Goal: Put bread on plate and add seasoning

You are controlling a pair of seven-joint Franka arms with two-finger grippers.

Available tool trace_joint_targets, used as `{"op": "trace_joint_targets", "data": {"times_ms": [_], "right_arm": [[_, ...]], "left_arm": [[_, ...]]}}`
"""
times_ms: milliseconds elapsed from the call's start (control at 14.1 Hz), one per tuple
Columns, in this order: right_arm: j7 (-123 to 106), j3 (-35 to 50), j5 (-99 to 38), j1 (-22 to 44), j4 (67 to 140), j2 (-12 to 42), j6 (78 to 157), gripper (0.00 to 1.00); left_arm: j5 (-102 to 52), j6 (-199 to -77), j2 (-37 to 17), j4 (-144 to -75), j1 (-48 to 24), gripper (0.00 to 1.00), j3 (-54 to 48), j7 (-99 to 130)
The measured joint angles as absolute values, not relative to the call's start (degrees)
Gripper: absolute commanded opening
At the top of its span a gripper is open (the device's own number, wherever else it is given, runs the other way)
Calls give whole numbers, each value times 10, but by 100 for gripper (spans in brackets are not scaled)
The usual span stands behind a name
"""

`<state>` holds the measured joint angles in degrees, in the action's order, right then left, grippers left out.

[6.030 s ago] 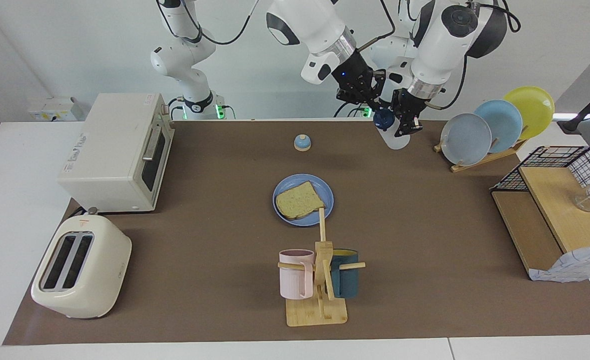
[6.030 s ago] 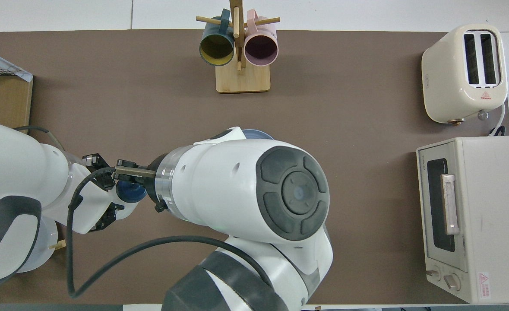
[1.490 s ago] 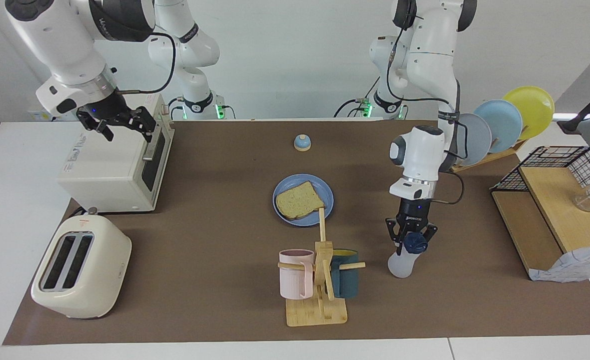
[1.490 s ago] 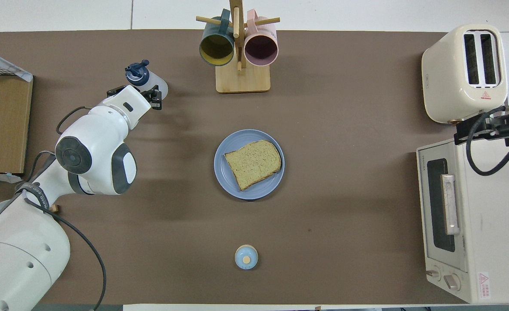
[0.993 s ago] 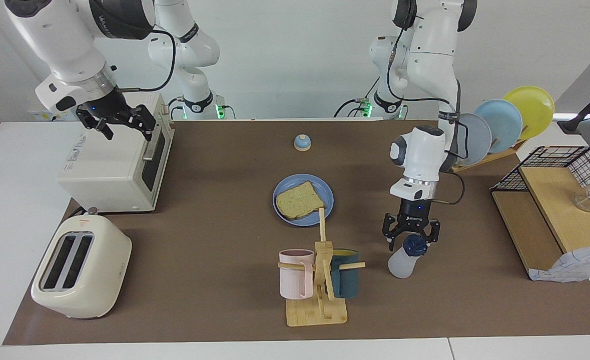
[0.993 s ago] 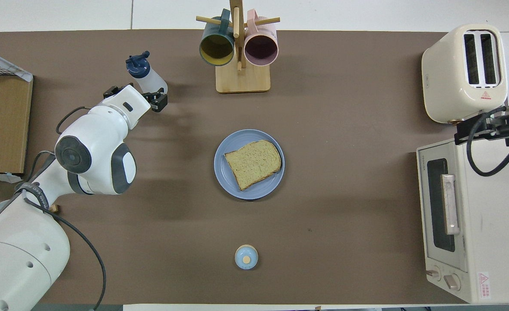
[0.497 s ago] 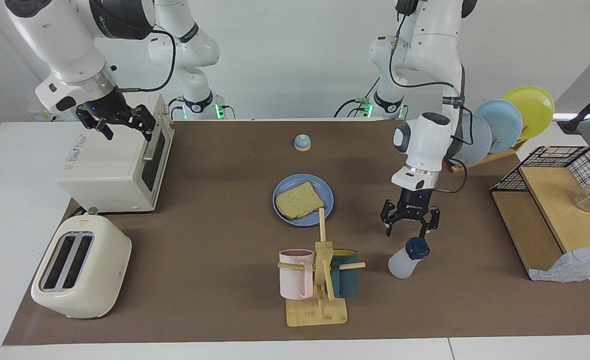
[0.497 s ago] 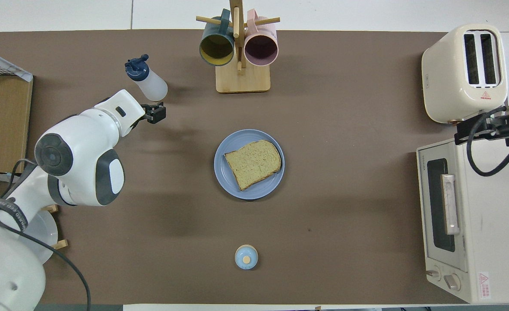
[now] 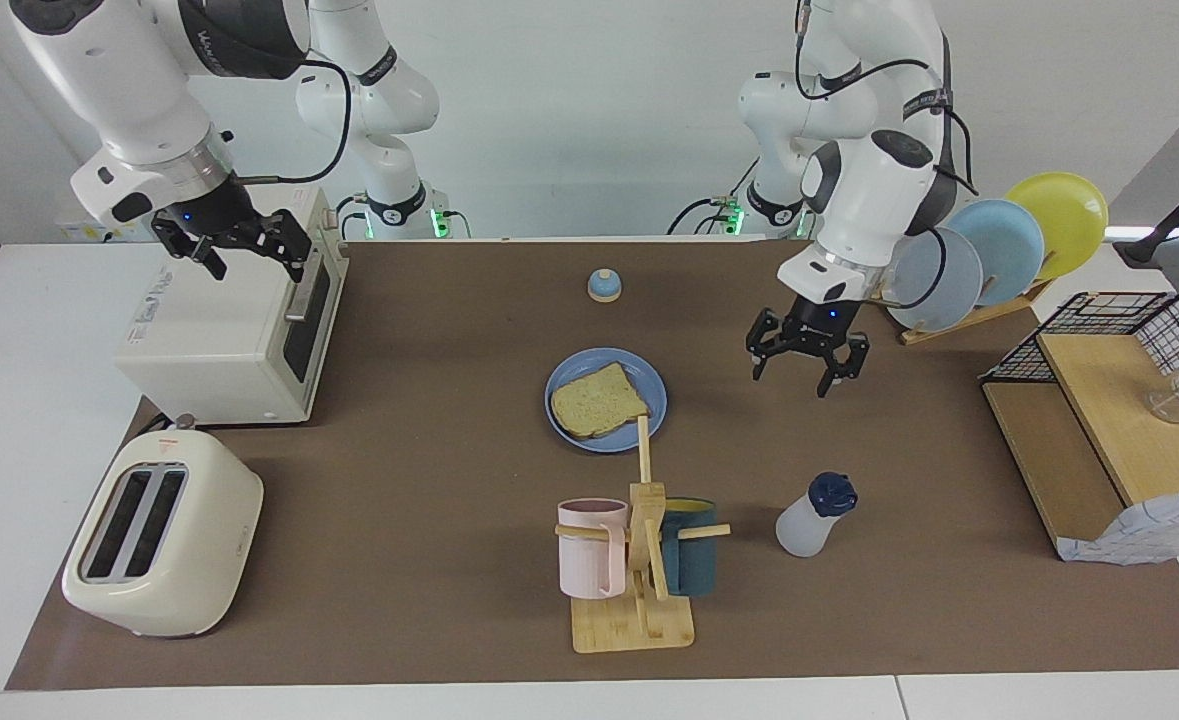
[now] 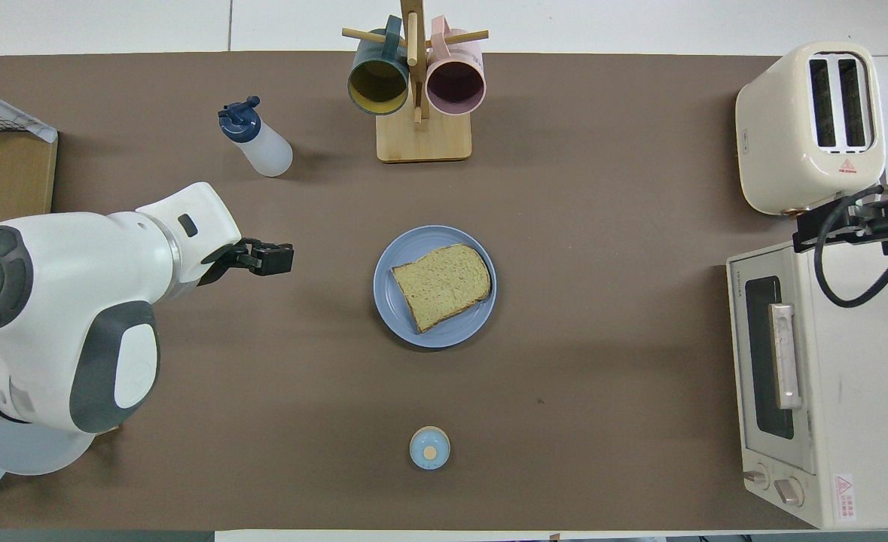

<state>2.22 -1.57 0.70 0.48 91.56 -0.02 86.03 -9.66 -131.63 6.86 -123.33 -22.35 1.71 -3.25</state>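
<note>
1. A cream two-slot toaster sits at the right arm's end of the table, farther from the robots than the toaster oven, which is just beside it.
2. The right gripper hangs over the top of the toaster oven. Its claw is spread wide and grasps nothing. This arm waits.
3. A small blue-and-tan bell stands mid-table, nearer to the robots than the plate and well apart from it.
4. The medium-blue plate lies flat at the table's centre. The bread lies flat on it, inside the rim.
5. A wooden mug rack stands farther from the robots than the plate. A pink mug and a dark teal mug hang on its pegs.
6. The seasoning stands on the mat with its navy cap on. It is beside the mug rack toward the left arm's end, farther from the robots than the plate. Nothing touches it.
7. The left gripper hangs over bare mat between the plate and the dish rack, well apart from the seasoning. Its claw is spread and empty.
8. The dish rack holds three plates on edge: grey-blue, pale blue and yellow.
9. A wooden shelf with a wire basket occupies the left arm's end.
</note>
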Motion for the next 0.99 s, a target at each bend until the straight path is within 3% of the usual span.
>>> {"op": "trace_joint_targets", "data": {"times_ms": [497,709,993], "right_arm": [[22,-16,7,5,916,0,860,100],[22,-16,7,5,916,0,860,100],[22,-16,7,5,916,0,860,100]], "left_arm": [[-56,-991,73,-1020,-226,100,25,35],[-49,-879,73,-946,-170,100,34,-31],[-22,-812,87,-922,-84,100,39,-161]]}}
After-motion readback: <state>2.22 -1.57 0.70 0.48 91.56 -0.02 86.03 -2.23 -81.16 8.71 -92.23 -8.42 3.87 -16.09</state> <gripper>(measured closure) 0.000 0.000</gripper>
